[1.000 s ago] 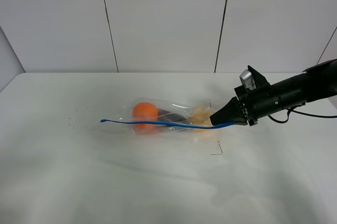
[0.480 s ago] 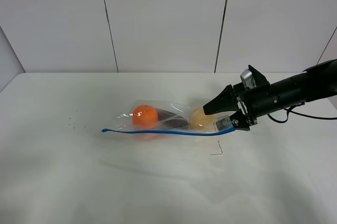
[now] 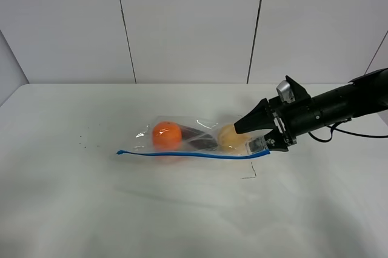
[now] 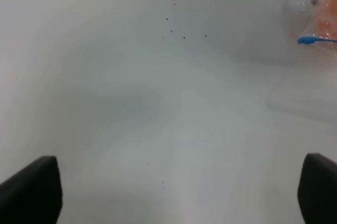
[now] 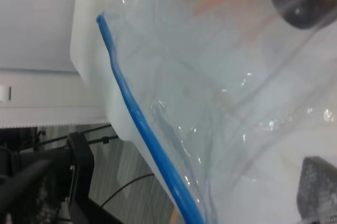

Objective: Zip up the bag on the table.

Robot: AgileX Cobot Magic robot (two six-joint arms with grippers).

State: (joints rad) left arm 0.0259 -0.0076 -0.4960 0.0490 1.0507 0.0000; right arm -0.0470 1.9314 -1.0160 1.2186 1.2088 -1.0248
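Bag: your bag lies near the middle of the table, long side running left to right in the high view.
Zipper: the blue strip runs along the bag's near edge, from a loose tip at the left to the corner by your right gripper.
Contents: an orange at the left, a dark eggplant in the middle, a yellow pear at the right.
Right gripper: your right gripper sits at the bag's right end, jaws spread apart; you cannot tell whether the lower finger touches the strip's corner.
Left gripper: your left gripper shows two dark fingertips set wide apart over bare table, holding nothing.
Specks: a few dark specks dot the table left of the bag.
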